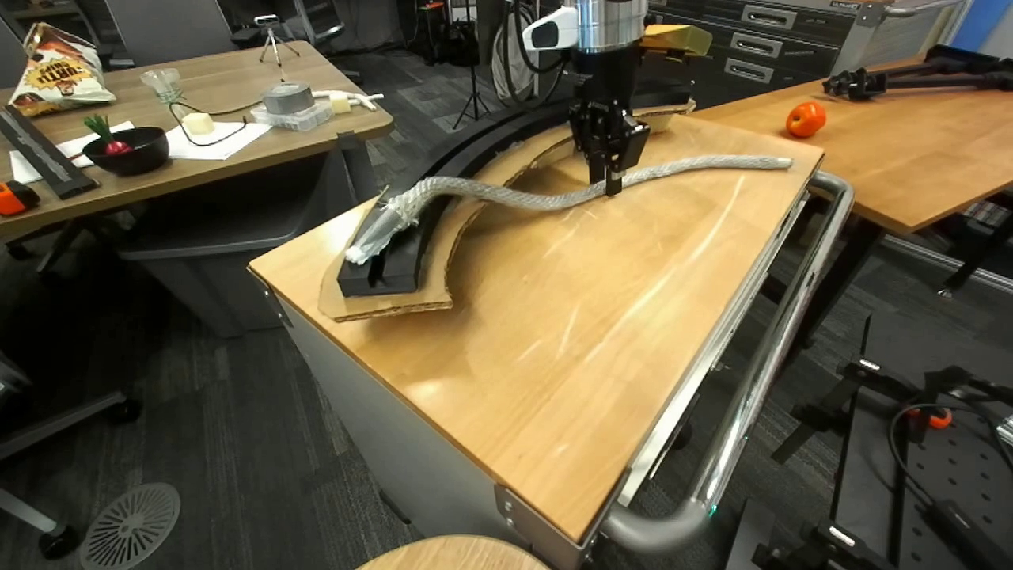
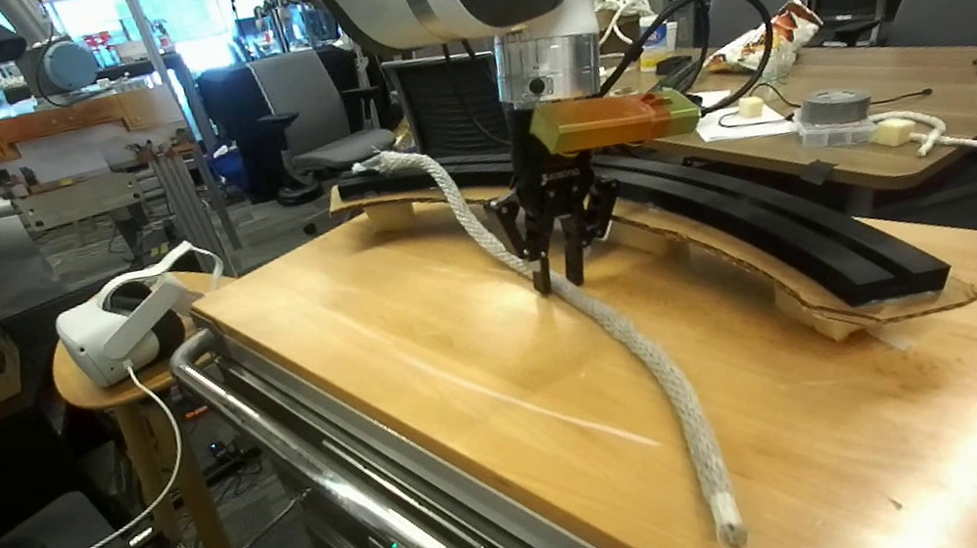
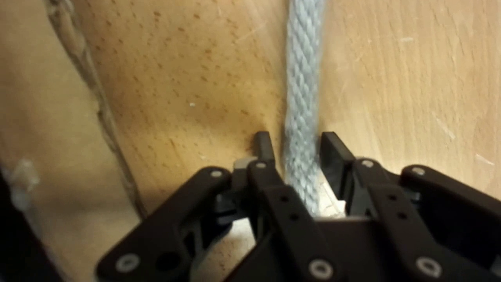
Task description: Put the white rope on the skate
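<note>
Gripper [image 3: 297,145], fingers apart, white rope [image 3: 303,70] between them, one rope end across black skate [image 2: 768,222]

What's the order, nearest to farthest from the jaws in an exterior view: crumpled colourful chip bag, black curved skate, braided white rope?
1. Braided white rope: between the open jaws.
2. Black curved skate: behind them, toward image left.
3. Crumpled colourful chip bag: far image left.

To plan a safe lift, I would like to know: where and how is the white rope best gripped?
Probably at its middle, from above, with the end effector straddling it: there the white rope runs nearly straight, with tabletop showing on both sides, while one end lies over the skate.
</note>
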Robot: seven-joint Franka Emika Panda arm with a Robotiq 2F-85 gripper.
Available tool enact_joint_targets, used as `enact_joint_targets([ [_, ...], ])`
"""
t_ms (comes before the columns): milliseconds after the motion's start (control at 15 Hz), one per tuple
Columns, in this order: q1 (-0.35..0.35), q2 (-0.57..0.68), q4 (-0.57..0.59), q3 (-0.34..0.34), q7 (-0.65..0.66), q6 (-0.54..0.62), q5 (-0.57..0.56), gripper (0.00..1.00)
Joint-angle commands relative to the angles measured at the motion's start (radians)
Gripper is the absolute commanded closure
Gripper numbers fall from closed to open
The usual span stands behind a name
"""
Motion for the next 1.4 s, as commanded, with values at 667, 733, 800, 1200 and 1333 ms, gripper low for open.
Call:
enact_joint_targets([
  [667, 0.073, -0.098, -0.048, -0.026, 0.341, 0.116, -0.15, 0.92],
  [733, 0.087, -0.114, -0.054, -0.031, 0.393, 0.134, -0.2, 0.92],
  [800, 0.101, -0.126, -0.056, -0.036, 0.447, 0.147, -0.255, 0.92],
  [1200, 0.122, -0.155, -0.027, -0.018, 0.664, 0.128, -0.379, 0.92],
  [1333, 0.113, -0.157, -0.018, -0.007, 0.665, 0.13, -0.341, 0.92],
])
